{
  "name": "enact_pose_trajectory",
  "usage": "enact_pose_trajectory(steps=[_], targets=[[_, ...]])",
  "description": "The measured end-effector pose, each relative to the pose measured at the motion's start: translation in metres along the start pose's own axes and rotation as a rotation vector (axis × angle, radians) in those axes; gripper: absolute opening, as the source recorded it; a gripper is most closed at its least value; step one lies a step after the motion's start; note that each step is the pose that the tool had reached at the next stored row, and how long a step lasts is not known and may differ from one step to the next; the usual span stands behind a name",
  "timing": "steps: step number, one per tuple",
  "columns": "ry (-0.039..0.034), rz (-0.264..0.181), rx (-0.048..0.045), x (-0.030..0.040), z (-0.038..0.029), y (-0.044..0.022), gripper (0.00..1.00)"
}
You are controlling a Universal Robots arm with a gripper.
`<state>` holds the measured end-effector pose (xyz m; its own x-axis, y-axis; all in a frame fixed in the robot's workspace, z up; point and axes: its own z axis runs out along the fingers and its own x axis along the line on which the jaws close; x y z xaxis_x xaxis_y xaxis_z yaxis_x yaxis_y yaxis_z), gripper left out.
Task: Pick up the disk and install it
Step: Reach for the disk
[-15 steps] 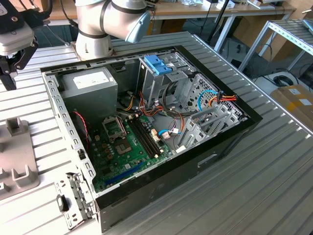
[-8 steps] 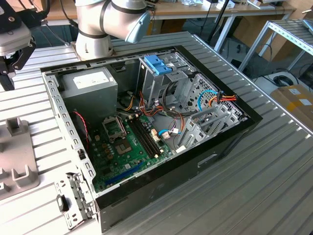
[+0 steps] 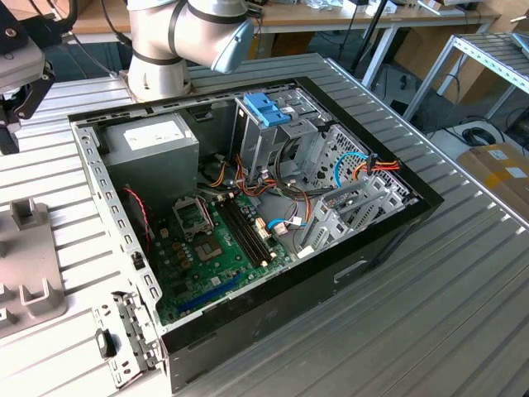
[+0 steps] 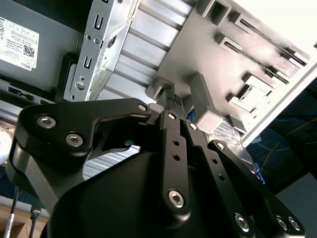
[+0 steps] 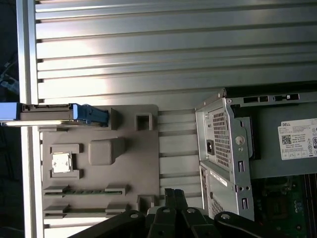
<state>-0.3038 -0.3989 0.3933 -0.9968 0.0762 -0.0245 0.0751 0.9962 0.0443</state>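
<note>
End effector (image 5: 173, 195) is pressed together with nothing between the tips. Both wrist views show the black fingers (image 4: 173, 144) meeting at the ends. It hangs above the tabletop (image 3: 446, 331) by the grey fixture (image 5: 130, 163), with the tips seen just beside the fixture's edge on the case (image 3: 376, 236) side, near a small post. It touches nothing.

Disk (image 5: 47, 113) sits in the fixture, standing on edge in a slot along the side far from the fingertips, well apart from them. The first wrist view shows it edge-on: dark grey body, light-blue frame at the end. Not yet installed.

Other fixture pockets:
- a small silvery square chip (image 5: 61, 162) lies in one
- a thin green stick (image 5: 81, 191) lies in a long slot
- a raised grey block (image 5: 106, 151) stands beside the chip

Exterior view:
- The case lies open on the slatted tabletop, with the fixture at the exterior view's left of it.
- The arm (image 3: 190, 33) stands behind the case.
- Inside the case are the PSU (image 3: 153, 149) with a white sticker, the green board (image 3: 219, 248), and a metal cage (image 3: 264, 145) with a blue latch (image 3: 266, 107) on top.
- Orange and blue cables (image 3: 372, 165) run beside the cage.
</note>
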Motion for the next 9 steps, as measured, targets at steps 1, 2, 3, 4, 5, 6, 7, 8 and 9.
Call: enact_pose_trajectory(steps=[1,2,3,4,5,6,7,8,9], targets=[[0.0000,0.000,-0.0001,0.0007,0.0000,-0.0001,0.10],[-0.0001,0.000,0.0000,0.0013,0.0000,-0.0001,0.10],[-0.0001,0.000,0.0000,0.0016,0.0000,-0.0001,0.10],[-0.0001,0.000,-0.0001,0.0020,0.0000,-0.0001,0.10],[0.0000,0.000,0.0000,0.0023,0.0000,-0.0002,0.10],[-0.0001,0.000,0.0000,0.0027,0.0000,-0.0002,0.10],[0.0000,0.000,0.0000,0.0032,-0.0001,-0.0003,0.10],[-0.0001,0.000,0.0000,0.0038,-0.0001,-0.0003,0.10],[0.0000,0.000,0.0000,0.0041,-0.0001,-0.0003,0.10]])
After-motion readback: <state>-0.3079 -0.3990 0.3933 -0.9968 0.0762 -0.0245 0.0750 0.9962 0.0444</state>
